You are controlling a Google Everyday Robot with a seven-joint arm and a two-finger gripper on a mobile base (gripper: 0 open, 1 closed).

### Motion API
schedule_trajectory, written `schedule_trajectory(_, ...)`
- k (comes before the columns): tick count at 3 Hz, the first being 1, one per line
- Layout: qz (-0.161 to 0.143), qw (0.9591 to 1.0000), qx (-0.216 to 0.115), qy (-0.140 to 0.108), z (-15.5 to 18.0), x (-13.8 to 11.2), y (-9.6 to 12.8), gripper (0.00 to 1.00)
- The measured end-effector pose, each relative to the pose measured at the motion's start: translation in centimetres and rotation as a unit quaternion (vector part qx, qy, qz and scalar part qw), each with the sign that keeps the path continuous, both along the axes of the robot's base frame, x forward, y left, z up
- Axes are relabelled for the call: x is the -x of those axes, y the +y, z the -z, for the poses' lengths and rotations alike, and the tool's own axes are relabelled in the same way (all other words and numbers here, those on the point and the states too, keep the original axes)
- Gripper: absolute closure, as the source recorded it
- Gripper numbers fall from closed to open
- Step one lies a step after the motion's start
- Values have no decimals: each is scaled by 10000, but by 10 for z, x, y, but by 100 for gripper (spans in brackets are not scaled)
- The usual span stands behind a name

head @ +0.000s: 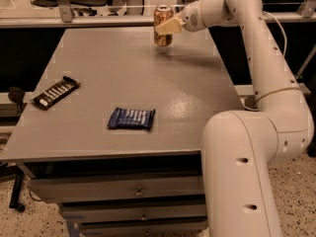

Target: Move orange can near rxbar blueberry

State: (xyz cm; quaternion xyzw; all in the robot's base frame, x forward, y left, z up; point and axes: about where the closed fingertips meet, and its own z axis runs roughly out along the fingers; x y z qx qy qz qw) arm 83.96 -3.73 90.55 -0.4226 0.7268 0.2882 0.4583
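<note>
Gripper clasps upright orange can, seemingly just above table.

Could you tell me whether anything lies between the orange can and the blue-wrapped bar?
Nothing visible does. The gripper holds the orange-brown drink can at the table's far edge; only bare grey tabletop separates it from the dark blue wrapped snack bar. The black-wrapped bar lies off to the side.
</note>
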Motion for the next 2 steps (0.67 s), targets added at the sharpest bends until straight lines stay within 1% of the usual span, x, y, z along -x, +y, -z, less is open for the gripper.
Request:
schedule_trajectory(1, -507, 9987, -17, -5, -16, 37, -6, 100)
schedule_trajectory(2, -1226, 9924, 45, -11, -23, 91, -8, 100)
